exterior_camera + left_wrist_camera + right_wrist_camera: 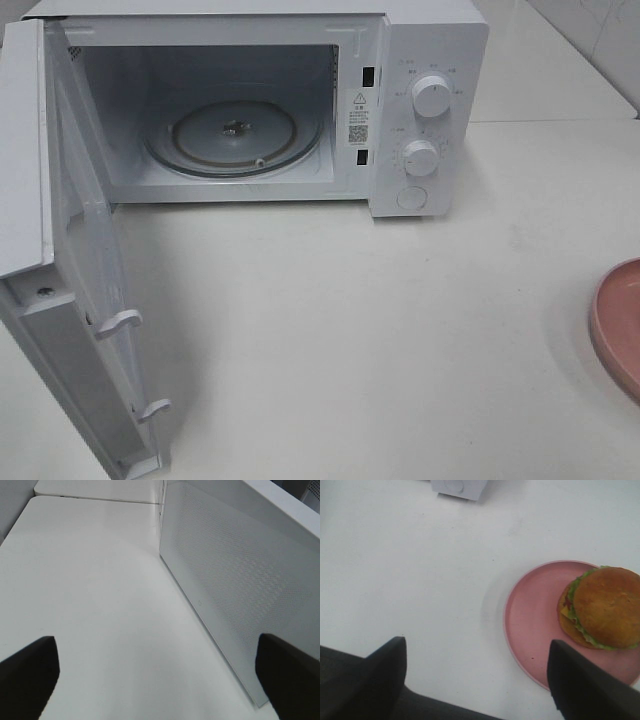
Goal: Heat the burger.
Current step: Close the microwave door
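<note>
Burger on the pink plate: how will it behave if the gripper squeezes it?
The burger looks stacked in loose layers, so it may shear or shed lettuce. Its domed bun seems glossy, maybe slippery. It sits off-centre on the plate, which might slide.

White tabletop (350,330) under soft, even light; tiled wall (600,40) behind.

My left gripper (160,680) shows only two matte black fingers (27,672), blunt and angled at the tips. My right gripper (477,680) has the same black fingers (387,667), wedge-shaped, above the table's edge.
</note>
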Tool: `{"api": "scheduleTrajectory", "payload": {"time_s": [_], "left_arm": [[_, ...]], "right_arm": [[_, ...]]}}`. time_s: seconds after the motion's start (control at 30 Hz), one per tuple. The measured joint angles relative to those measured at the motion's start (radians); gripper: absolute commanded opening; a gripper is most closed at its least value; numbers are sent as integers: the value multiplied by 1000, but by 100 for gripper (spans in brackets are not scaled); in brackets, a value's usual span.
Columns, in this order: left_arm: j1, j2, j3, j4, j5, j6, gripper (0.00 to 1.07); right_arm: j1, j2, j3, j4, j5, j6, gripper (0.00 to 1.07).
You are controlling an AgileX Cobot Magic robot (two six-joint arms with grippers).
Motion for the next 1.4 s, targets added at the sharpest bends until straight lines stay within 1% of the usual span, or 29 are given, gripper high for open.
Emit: {"api": "scheduleTrajectory", "payload": {"time_s": [0.03,0.07,0.1,0.13,0.17,0.2,0.23,0.3,0.33,0.4,0.43,0.47,0.5,0.53,0.57,0.7,1.4], "left_arm": [[0,0,0,0,0,0,100],[0,0,0,0,0,0,100],[0,0,0,0,0,0,100],[0,0,0,0,0,0,100],[0,0,0,0,0,0,100],[0,0,0,0,0,0,100],[0,0,0,0,0,0,100],[0,0,0,0,0,0,100],[0,0,0,0,0,0,100],[0,0,0,0,0,0,100],[0,0,0,0,0,0,100],[0,0,0,0,0,0,100],[0,0,0,0,0,0,100],[0,0,0,0,0,0,100],[0,0,0,0,0,0,100],[0,0,0,0,0,0,100],[0,0,0,0,0,0,100]], "right_arm": [[-49,-38,19,0,-1,-29,76],[-49,-38,19,0,-1,-29,76],[-68,-54,29,0,-1,-37,76],[-116,-99,49,0,-9,-47,76],[-116,-99,49,0,-9,-47,76],[-158,-142,68,3,-18,-49,76],[-158,-142,68,3,-18,-49,76],[-220,-211,98,21,-20,-78,76],[-220,-211,98,21,-20,-78,76],[-277,-285,132,73,-32,-130,76],[-277,-285,132,73,-32,-130,76],[-310,-329,144,117,-46,-172,76],[-310,-329,144,117,-46,-172,76],[-334,-367,146,158,-51,-209,76],[-345,-383,146,167,-52,-226,76],[-361,-398,146,180,-54,-226,76],[-361,-398,146,180,-54,-226,76]]}}
